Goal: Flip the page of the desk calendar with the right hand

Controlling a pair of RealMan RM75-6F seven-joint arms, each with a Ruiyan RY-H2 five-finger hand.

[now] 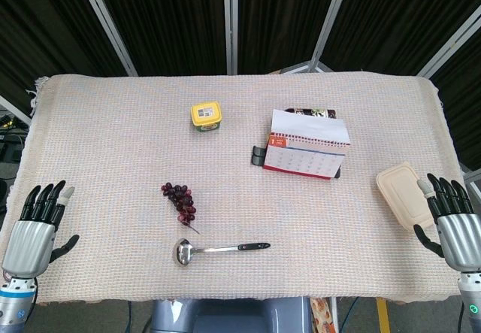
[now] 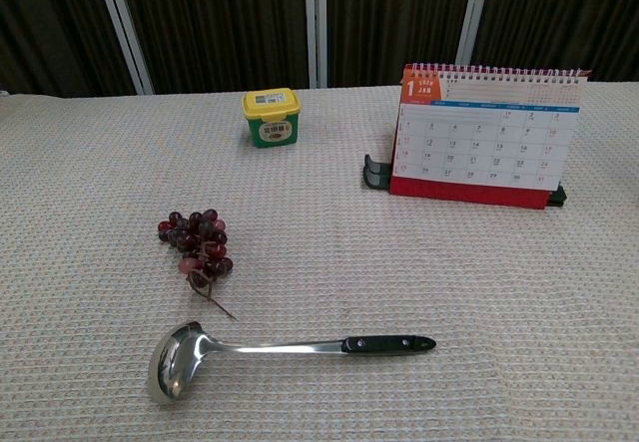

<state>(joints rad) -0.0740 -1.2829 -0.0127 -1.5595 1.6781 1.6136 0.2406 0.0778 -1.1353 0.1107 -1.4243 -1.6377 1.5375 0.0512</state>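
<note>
The desk calendar point(image 1: 307, 152) stands upright right of the table's middle, its red and white January page point(image 2: 484, 138) facing me on a black base. My right hand point(image 1: 453, 220) hovers above the table's right edge, fingers straight and apart, holding nothing, well to the right of the calendar. At the left front edge my left hand point(image 1: 37, 224) hovers the same way, empty with fingers extended. Neither hand shows in the chest view.
A beige lidded container point(image 1: 404, 192) lies just left of my right hand. A yellow-lidded green tub point(image 1: 206, 116) sits at the back centre. Dark grapes point(image 1: 180, 201) and a steel ladle point(image 1: 218, 249) with black handle lie near the front middle. A woven cloth point(image 1: 113, 137) covers the table.
</note>
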